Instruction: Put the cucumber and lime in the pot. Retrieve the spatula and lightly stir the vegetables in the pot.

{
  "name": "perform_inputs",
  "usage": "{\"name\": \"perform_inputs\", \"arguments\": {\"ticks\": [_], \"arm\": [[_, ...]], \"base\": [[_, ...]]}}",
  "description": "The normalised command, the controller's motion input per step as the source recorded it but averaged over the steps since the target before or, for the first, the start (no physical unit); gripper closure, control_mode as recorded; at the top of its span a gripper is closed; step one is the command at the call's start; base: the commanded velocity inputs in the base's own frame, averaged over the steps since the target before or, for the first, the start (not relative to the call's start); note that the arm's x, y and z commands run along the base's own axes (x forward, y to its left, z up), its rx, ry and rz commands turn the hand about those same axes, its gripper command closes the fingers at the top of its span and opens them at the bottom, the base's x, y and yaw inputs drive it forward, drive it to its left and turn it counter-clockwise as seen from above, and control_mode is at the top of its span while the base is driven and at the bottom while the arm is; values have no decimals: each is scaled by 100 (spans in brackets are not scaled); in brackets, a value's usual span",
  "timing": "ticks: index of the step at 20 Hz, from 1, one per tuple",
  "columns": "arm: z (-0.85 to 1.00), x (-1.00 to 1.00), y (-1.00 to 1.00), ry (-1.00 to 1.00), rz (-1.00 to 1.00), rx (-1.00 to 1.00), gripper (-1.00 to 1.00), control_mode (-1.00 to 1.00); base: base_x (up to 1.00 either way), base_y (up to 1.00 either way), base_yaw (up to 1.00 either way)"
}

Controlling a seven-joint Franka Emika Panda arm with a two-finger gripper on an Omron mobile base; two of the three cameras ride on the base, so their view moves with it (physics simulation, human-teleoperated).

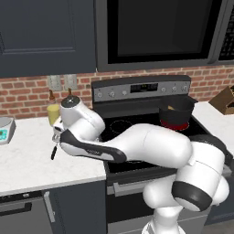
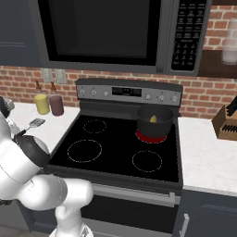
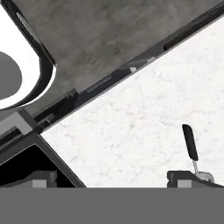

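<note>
On counter left of stove: spatula, handle toward front edge.

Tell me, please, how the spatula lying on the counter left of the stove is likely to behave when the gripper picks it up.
The spatula looks stiff, a thin black handle on a metal head, so it probably won't flex. Lying flat on the white counter, it leaves little to grab and may skid. Gripped at the handle, the head could tip it downward. The gripper is open above it.
</note>
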Motion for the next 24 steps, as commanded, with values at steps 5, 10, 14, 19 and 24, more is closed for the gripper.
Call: {"name": "perform_inputs", "arguments": {"ticks": [5, 10, 14, 19, 24], "arm": [[-7, -5, 71, -6, 11, -21, -100, -100], [-7, -1, 66, -6, 1, -18, -100, -100], [-9, 0, 37, 0, 0, -10, -100, -100], [-21, 14, 5, 0, 0, -2, -100, -100], [-31, 26, -2, 0, 0, 0, -100, -100]], "base": [[0, 0, 0], [0, 0, 0], [0, 0, 0], [0, 0, 0], [0, 0, 0]]}}
